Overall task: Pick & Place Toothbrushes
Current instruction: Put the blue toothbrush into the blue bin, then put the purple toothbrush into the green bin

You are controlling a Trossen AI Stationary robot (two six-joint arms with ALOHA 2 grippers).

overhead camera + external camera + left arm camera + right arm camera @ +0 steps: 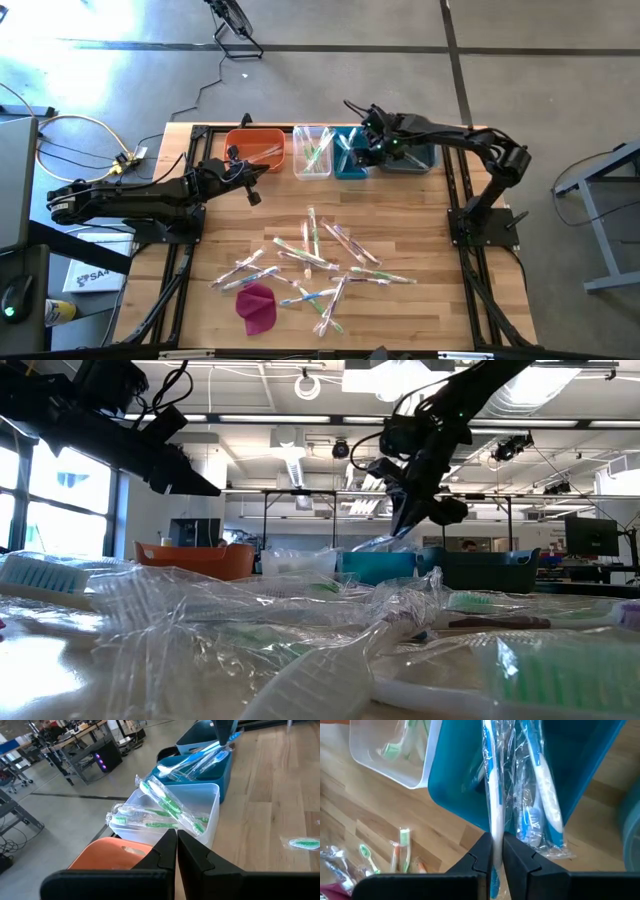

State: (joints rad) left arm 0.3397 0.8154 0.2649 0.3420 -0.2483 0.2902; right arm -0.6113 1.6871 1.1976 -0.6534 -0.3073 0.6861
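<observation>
My right gripper (497,851) hangs over the teal bin (350,160) at the table's far side, shut on a blue-and-white toothbrush (492,795) in a clear wrapper. More blue toothbrushes (540,805) lie in that bin. My left gripper (177,845) is shut and holds nothing; it stays above the near edge of the orange bin (256,146). Many wrapped toothbrushes (320,265) lie loose on the wooden table's near half. The clear bin (200,802) holds green toothbrushes. My right gripper pinches the blue-and-white toothbrush between its two fingers, on the handle (496,832). The fingers slant down from above and the brush runs on past their tips, along them. Its far end reaches over the teal bin; whether it rests on the brushes there, I cannot tell.
Four bins stand in a row at the far edge: orange, clear, teal and a dark blue one (410,158). A magenta cloth lump (257,306) lies near the front left of the pile. Bare wood lies between bins and pile.
</observation>
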